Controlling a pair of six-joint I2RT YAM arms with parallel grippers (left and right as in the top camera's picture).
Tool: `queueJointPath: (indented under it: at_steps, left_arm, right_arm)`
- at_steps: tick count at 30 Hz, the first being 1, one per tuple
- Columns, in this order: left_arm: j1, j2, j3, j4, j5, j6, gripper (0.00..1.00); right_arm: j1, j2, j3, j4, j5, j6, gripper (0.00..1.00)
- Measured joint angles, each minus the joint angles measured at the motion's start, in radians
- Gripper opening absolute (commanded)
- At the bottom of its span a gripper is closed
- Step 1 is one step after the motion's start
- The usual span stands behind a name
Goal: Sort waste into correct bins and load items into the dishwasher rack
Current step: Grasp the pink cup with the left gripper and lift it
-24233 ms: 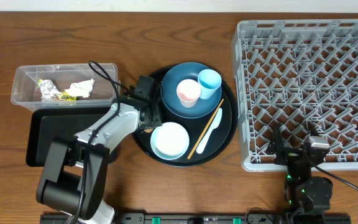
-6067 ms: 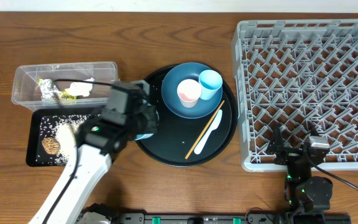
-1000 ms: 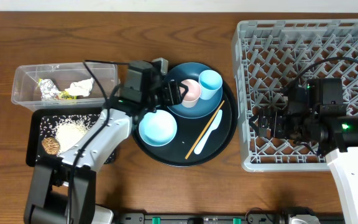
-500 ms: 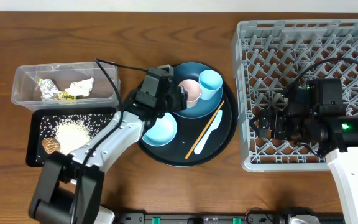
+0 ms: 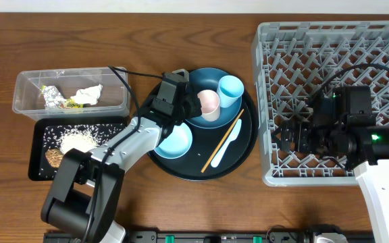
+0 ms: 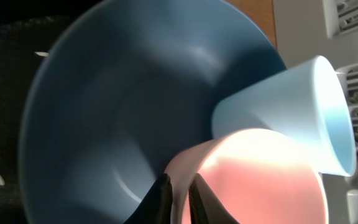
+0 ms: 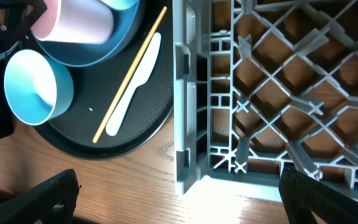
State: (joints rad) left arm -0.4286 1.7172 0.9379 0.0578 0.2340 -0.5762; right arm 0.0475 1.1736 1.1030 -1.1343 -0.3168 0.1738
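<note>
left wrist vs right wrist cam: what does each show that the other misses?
Left wrist only: the left gripper pinched shut on the rim of the pink plastic cup. Right wrist only: the thin wooden chopstick, the white plastic knife, the pale blue round bowl, and the right gripper spread open. Both: that pink cup, the large dark blue dish, the grey plastic lattice rack.

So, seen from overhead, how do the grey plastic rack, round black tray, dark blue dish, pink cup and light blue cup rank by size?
1. grey plastic lattice rack, largest
2. round black tray
3. dark blue round dish
4. pink cup and light blue cup: look alike, so unranked
</note>
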Motion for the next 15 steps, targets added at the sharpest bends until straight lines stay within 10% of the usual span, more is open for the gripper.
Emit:
queueJointPath:
  at_steps: [15]
  left_arm:
    - [0.055,-0.312,0.001,-0.150,0.028,-0.005,0.06]
  right_arm:
    - [0.000,0.000,0.000,0.044,-0.192,-0.125,0.73]
